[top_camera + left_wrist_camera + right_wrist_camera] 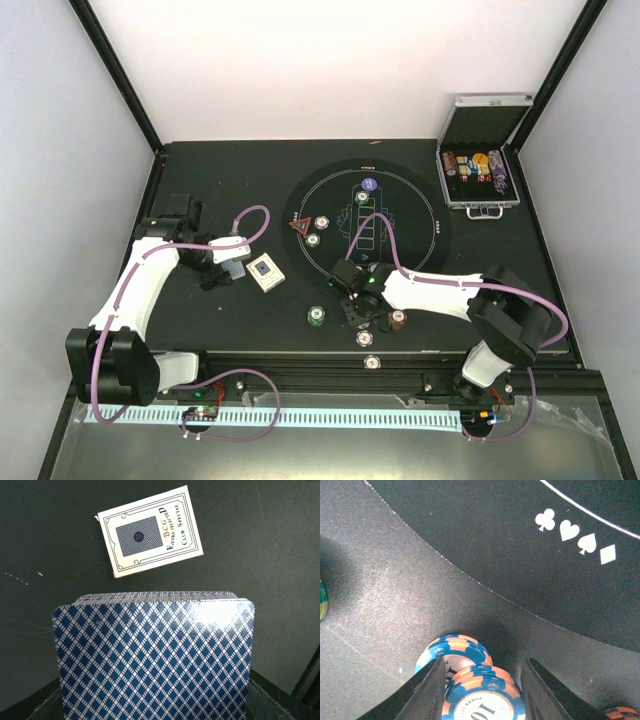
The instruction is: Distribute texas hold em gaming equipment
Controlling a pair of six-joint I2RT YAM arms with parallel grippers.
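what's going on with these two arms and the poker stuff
The left fingers are shut on a deck of blue-backed playing cards, close to the card box lying on the table. The right fingers straddle a small pile of blue-orange poker chips just outside the round poker mat; whether they grip it is unclear. Green chips and a red triangular marker are already laid out.

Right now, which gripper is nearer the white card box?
Left. Left gripper, holding the blue-backed deck, sits just beside the box; right gripper is far to its right.
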